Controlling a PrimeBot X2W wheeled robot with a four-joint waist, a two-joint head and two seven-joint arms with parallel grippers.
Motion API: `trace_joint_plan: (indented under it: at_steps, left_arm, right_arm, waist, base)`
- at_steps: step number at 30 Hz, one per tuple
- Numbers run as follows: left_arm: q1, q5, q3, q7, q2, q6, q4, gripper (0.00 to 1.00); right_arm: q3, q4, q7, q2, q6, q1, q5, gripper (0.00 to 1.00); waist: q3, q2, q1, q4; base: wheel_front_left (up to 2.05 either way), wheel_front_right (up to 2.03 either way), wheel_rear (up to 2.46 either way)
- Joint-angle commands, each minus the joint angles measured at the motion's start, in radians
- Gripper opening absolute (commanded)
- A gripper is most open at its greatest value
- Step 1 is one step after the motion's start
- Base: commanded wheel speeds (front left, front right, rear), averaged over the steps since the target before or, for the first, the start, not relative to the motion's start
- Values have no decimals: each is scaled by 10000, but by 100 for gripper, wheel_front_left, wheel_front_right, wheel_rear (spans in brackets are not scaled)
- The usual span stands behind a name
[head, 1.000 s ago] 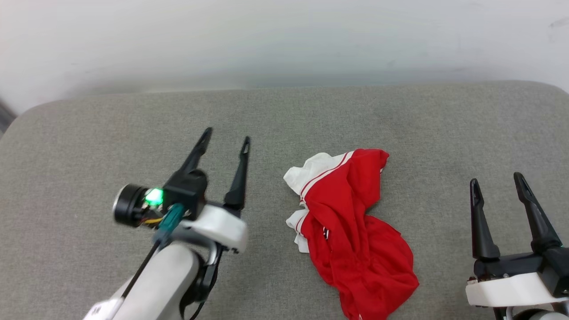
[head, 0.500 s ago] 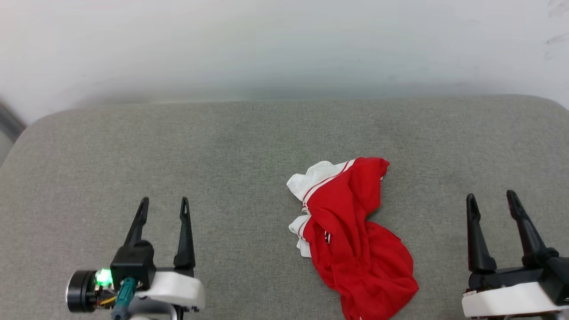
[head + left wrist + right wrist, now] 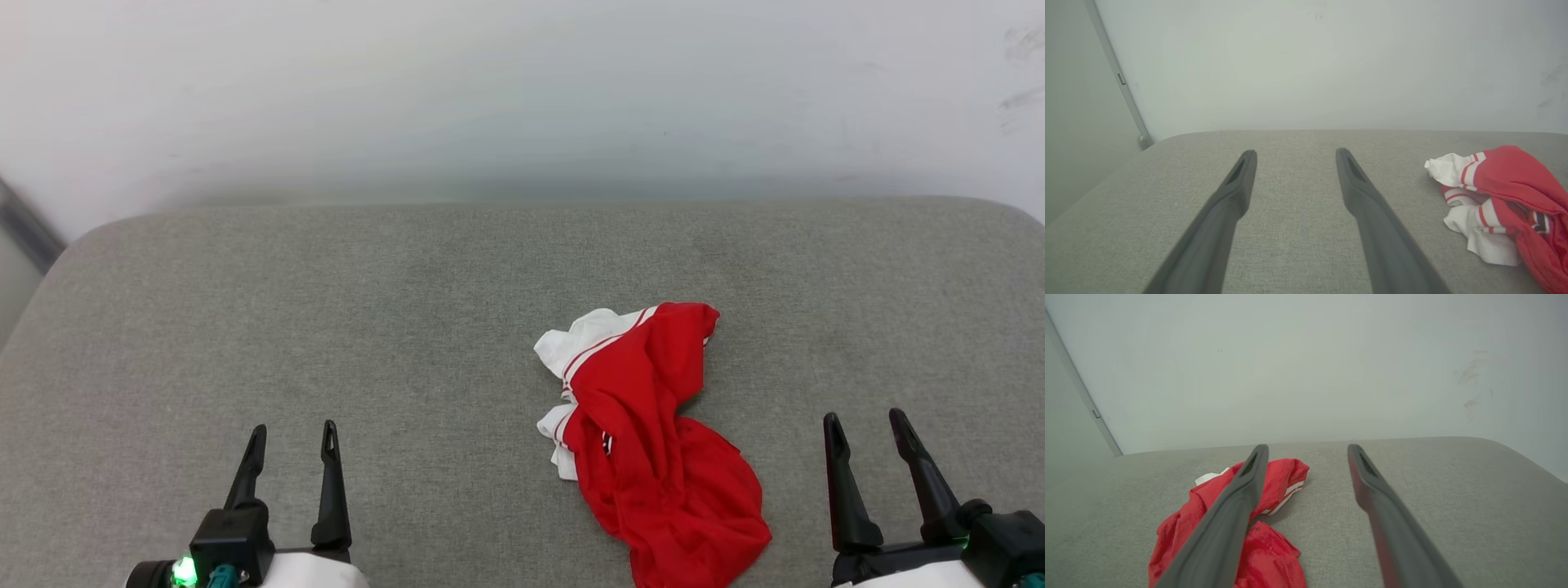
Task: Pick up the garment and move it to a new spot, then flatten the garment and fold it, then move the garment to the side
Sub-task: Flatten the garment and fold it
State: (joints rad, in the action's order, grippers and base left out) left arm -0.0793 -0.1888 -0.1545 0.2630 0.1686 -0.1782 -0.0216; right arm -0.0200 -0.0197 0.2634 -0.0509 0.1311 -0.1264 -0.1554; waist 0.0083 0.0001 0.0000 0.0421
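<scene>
**Head view: crumpled jersey lies between two empty, spread grippers**

At the lower left of the frame the left gripper points up the picture. Its two dark fingers are moderately parted and hold nothing. It hangs over a grey fabric surface that runs across the frame below a pale wall.

Right of centre, in the lower half, the garment lies bunched on the grey fabric. Its red body trails toward the bottom edge, and white sleeve cloth with red stripes is bunched on its upper left side. It is well apart from both grippers.

At the lower right the right gripper also points up the picture, its fingers parted about as far and empty.

In the left wrist view the fingers rise over bare grey fabric, with the shirt at the right edge of the frame. In the right wrist view the left-hand finger crosses in front of the red cloth at the lower left. It does not touch the cloth.
</scene>
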Motion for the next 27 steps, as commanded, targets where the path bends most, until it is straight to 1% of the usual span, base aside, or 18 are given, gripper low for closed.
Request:
trace_joint_plan:
  at_steps: [1, 7, 12, 17, 27]
  left_arm:
    - [-143, 100, 135, 26, -129, 132, 34, 100]
    - [-394, 444, 613, 26, -570, 735, -52, 100]
    - [-480, 654, 910, 26, -811, 1066, -122, 100]
    - [-428, 805, 1135, 26, -988, 1281, -188, 100]
    - [-202, 982, 1450, 26, -1114, 1577, -369, 100]
  right_arm:
    - [34, 57, 20, 12, -7, -151, -117, 100]
    - [57, 140, 20, 12, -7, -285, -160, 100]
    - [58, 195, 20, 12, -7, -368, -126, 100]
    - [57, 219, 20, 12, -7, -287, -67, 100]
    - [62, 175, 20, 12, -7, -203, 34, 100]
  waist:
    - [-24, -1, 0, 14]
    - [-78, -1, 0, 18]
    - [-89, -1, 0, 21]
    - [-68, -1, 0, 9]
    - [-50, -1, 0, -34]
  base:
    - [0, 0, 0]
    - [0, 0, 0]
    - [0, 0, 0]
    - [0, 0, 0]
    - [0, 0, 0]
